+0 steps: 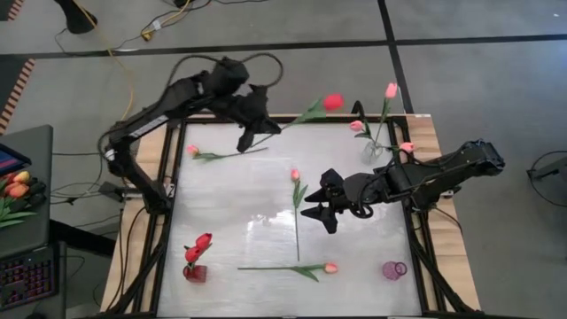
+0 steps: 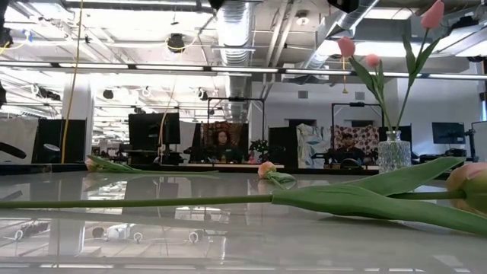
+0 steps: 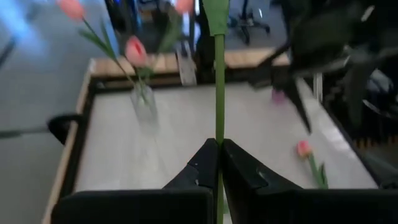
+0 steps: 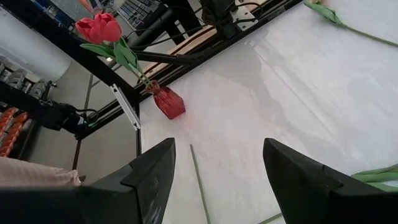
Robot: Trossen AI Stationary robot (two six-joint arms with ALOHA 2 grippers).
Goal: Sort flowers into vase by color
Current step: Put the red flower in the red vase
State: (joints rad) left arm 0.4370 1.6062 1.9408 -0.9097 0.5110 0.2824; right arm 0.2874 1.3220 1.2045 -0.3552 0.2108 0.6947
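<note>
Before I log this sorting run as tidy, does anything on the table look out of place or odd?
Nothing is spilled or broken. Three long-stemmed pink tulips still lie flat on the white tabletop, unsorted. The small purple vase stands empty. The left hand holds a red tulip out past the table's far edge.

Lighting was bright and even, supplied by ceiling strip fixtures (image 2: 190, 67) visible in the low view. The glossy white tabletop (image 1: 266, 213) showed glare and mirror reflections. Left wrist view was motion-blurred throughout. The nearest pale salmon tulip head (image 2: 470, 185) was out of focus.
</note>
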